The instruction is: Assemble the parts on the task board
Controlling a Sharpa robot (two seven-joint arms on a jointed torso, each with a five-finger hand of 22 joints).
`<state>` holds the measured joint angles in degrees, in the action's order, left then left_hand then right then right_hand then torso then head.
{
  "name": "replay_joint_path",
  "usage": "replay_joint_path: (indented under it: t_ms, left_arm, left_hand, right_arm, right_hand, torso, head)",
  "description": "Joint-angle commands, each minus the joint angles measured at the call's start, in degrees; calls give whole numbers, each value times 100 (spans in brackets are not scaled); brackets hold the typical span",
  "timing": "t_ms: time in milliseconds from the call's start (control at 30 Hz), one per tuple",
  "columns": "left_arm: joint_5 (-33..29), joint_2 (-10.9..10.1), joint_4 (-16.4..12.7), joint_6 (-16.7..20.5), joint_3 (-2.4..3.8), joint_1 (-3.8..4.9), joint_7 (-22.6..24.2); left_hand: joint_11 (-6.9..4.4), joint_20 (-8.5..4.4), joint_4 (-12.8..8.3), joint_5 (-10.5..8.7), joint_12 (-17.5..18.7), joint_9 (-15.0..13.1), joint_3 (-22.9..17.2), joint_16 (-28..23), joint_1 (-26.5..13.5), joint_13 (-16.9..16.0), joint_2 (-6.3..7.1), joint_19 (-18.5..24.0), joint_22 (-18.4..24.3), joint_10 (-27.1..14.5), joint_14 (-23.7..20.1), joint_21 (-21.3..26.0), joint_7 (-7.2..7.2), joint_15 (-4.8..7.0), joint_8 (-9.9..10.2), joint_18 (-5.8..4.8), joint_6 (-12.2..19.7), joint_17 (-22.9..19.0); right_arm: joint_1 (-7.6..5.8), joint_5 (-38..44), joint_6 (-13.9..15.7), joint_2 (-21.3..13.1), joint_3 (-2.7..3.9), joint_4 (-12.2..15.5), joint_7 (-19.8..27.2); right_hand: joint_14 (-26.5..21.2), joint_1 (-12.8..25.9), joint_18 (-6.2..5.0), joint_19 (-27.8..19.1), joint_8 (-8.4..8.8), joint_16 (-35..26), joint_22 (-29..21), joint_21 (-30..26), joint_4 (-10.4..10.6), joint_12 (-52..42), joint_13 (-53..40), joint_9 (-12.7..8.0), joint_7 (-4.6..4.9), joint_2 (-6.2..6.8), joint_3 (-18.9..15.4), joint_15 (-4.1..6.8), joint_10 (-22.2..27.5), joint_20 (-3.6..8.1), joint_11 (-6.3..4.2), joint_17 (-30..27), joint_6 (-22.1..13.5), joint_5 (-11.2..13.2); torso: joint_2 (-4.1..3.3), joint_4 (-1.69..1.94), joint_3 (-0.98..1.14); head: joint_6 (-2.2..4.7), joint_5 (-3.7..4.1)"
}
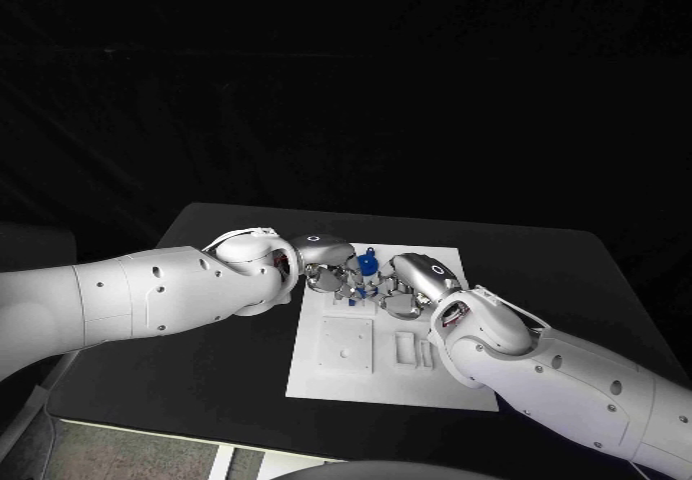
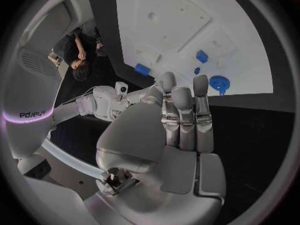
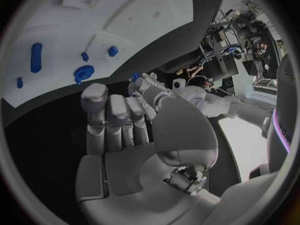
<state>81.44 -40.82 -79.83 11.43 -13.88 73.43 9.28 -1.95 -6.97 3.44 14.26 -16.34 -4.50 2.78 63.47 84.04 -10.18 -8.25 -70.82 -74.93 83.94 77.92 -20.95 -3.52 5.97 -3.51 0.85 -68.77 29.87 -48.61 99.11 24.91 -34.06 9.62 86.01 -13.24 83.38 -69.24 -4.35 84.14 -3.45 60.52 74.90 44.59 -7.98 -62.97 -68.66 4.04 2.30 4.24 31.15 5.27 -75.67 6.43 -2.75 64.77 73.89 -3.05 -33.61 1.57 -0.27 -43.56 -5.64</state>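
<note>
A: Why do both hands sit so close over the board [image 1: 335,372]?

B: The parts cluster at its far end, so the left hand [image 1: 326,262] and right hand [image 1: 415,285] meet there, a blue part [image 1: 368,263] showing between them.

A: Does either hold anything?

B: Apparently the left does. In the wrist views the left fingers [image 2: 184,116] lie straight and close together, a small blue part at their tips; the right fingers [image 3: 115,116] curl slightly, empty. The gear [image 2: 219,82] and a small block [image 2: 202,56] still lie loose on the board.

Black table [image 1: 216,370] with white task board [image 1: 339,385] at centre
</note>
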Motion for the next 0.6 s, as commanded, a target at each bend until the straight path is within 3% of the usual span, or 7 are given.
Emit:
replay_joint_path:
  t_ms: [33,133,200,233,300,400,600]
  left_arm:
    - [-217,-14,-20,39,5,-9,34]
    - [-582,-35,-15,-114,6,-8,-33]
    - [-982,-56,-5,-302,6,-8,-102]
    - [-1358,-73,5,-456,7,-8,-158]
    - [-1927,-97,19,-683,7,-7,-238]
    - [-2738,-129,38,-1015,8,-6,-355]
    - [-4106,-150,76,-1471,9,-4,-596]
  left_hand:
    - [-43,-25,-39,51,-44,-806,-28,13,-16,-15,-77,13,-114,267,6,-30,199,21,-24,-32,-283,10]
    - [-49,-29,-63,65,-81,-892,-48,19,-39,-29,-83,19,-117,269,3,-44,200,25,-26,-37,-290,16]
    - [-56,-30,-87,65,-121,-934,-61,26,-58,-44,-89,29,-119,274,-9,-56,201,27,-25,-41,-287,22]
    - [-65,-29,-101,62,-156,-966,-67,21,-85,-59,-97,53,-118,272,-27,-58,206,25,-26,-47,-292,22]
    - [-65,-28,-137,71,-165,-1002,-83,13,-104,-61,-105,80,-119,271,-46,-68,205,22,-26,-54,-287,19]
    - [-72,-31,-191,109,-203,-1046,-99,19,-154,-76,-119,111,-120,274,-60,-83,209,25,-27,-63,-295,22]
    - [-93,-47,-331,586,-297,-1279,-143,64,-412,-108,-113,148,-121,272,-93,-120,245,39,-35,-81,-355,43]
  right_arm:
    - [-1,-28,109,-22,3,-23,17]
    - [-2,-107,331,-47,3,-34,159]
    - [-2,-196,518,-73,3,-39,313]
    - [-2,-251,649,-96,3,-39,431]
    - [-2,-303,806,-133,3,-31,588]
    - [-2,-332,959,-195,3,1,765]
    - [-2,-152,944,-267,3,45,901]
  right_hand:
    - [5,-16,98,-16,-15,-61,491,-63,49,103,55,-23,7,18,12,27,31,40,16,-26,-22,28]
    - [-47,131,69,-67,5,-182,438,-282,111,317,214,-50,97,225,-86,14,193,39,77,-113,-374,15]
    - [-126,274,22,-156,-12,-329,355,-622,219,493,358,-46,179,483,-371,-42,360,-2,145,-218,-729,-27]
    - [-138,209,-33,-175,-21,-367,327,-736,337,497,414,-44,232,569,-743,-79,413,-59,187,-256,-884,-118]
    - [-170,-45,-109,-159,-9,-396,310,-908,553,483,559,-48,274,543,-1527,-136,519,-135,240,-307,-1072,-179]
    - [-198,-221,-129,-146,-6,-401,321,-1047,731,444,700,-49,301,547,-2008,-149,587,-159,255,-348,-1114,-246]
    - [-242,-389,-130,-149,-11,-427,320,-1200,683,420,843,-46,307,561,-2173,-152,657,-167,267,-403,-1116,-389]
  torso:
    - [0,-3,-3]
    - [1,-4,-1]
    - [-1,-1,2]
    - [0,-2,2]
    - [0,-2,5]
    - [0,0,7]
    - [4,-7,6]
  head:
    - [11,2]
    - [12,0]
    - [14,-1]
    - [18,-2]
    - [22,4]
    - [39,-2]
    - [45,20]
